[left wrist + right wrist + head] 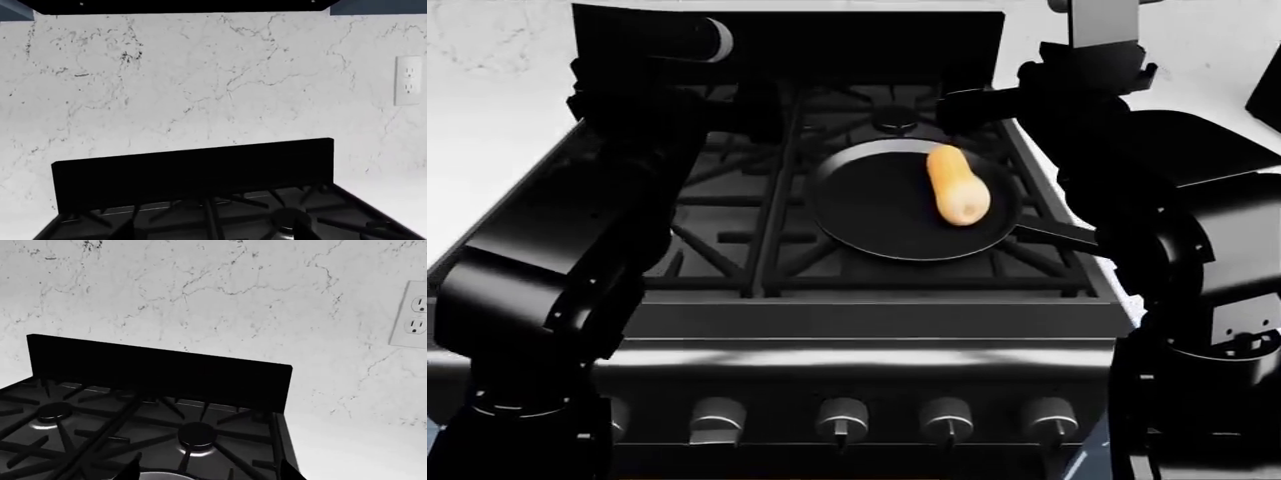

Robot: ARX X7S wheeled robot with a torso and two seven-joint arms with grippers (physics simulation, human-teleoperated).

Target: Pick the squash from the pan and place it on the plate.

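The squash [956, 187], orange-tan with a paler bulbous near end, lies in the black pan [868, 210] on the stove's front right burner. The pan's handle [1054, 234] points right. My right gripper [957, 107] is held high, short of the back right burner and apart from the squash. In the right wrist view its two dark fingertips [135, 467] stand wide apart and hold nothing, with a curve of the pan's rim [160, 476] between them. My left gripper [737, 112] is dark against the stove at the back left. The plate is out of view.
The black gas stove [747, 260] has iron grates, a raised back panel [160, 372] and a row of knobs [841, 415] along its front. A white marble wall [213, 75] with a socket [417, 315] rises behind. White counter [494, 130] flanks the stove.
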